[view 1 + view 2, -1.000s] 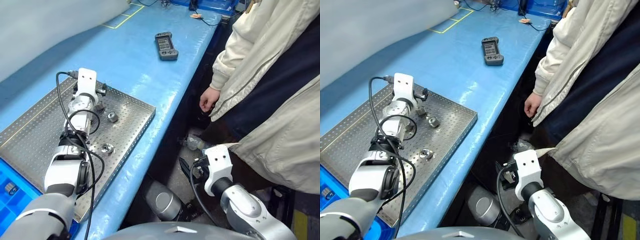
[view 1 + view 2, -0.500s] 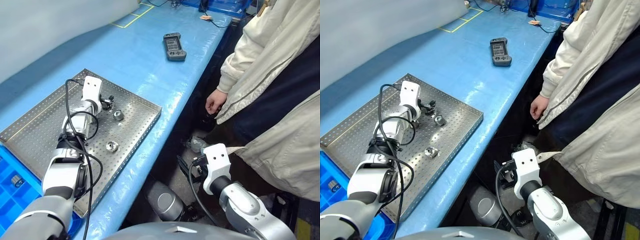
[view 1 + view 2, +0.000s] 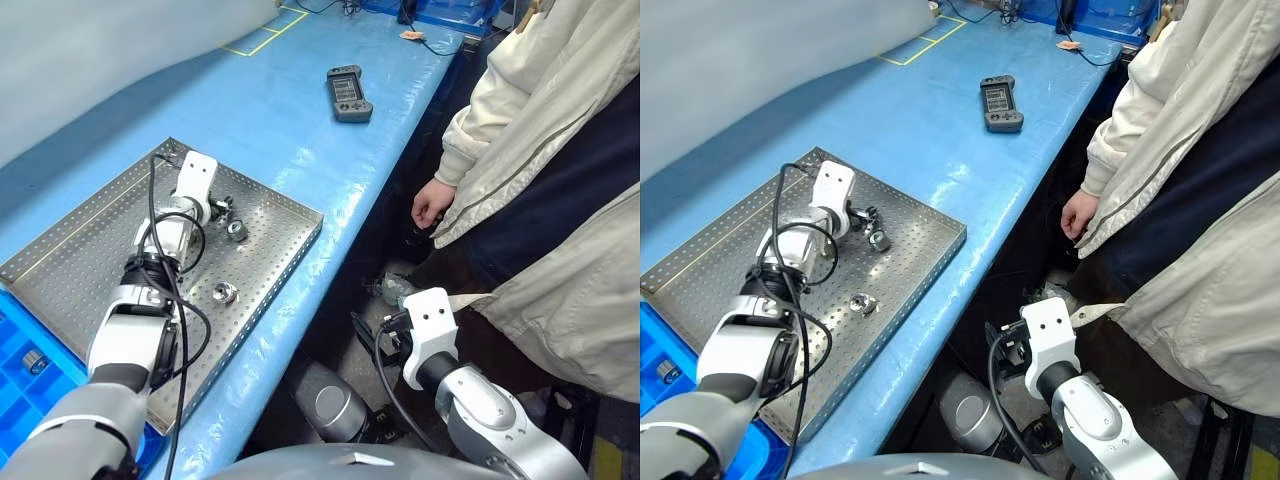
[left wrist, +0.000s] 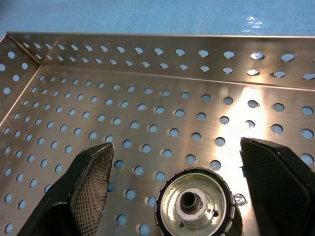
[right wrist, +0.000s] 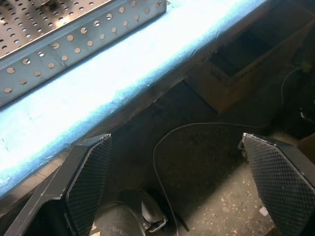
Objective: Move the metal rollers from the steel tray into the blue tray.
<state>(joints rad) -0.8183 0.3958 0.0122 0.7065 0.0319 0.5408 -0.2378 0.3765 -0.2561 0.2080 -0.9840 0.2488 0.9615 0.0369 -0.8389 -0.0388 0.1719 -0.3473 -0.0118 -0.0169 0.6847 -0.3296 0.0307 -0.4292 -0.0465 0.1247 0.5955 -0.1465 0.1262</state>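
Pick-up stage, by the look of it: left gripper is poised low over the large flat perforated steel tray, its two black fingers spread wide with nothing clasped, and one small shiny silver metal roller with a dark centre hole sits on the tray floor between them, nearer the bottom edge of the wrist view, touched by neither pad as far as can be made out. From the head views this roller lies in the tray's far half, just beside the gripper tip; a second roller rests nearer the tray's right rim, well apart from the first. Bright blue plastic gridded tray lies beside the steel tray at the robot's near left, and one roller already sits in a compartment there. Right gripper hangs off the table edge above the floor, fingers splayed and empty, idle. Next move, as judged: ease the left gripper forward and down so the roller is centred between the pads, then close; the roller is smooth and round, so an off-centre pinch could squirt it across the perforated floor. Hard to tell: how far the fingertips stand above the tray floor, since the wrist view cuts the roller's near edge and the finger bases; blue tray is cut off by the frame, its remaining compartments unseen. Person in a pale jacket stands at the table's right edge, hand hanging clear of the work
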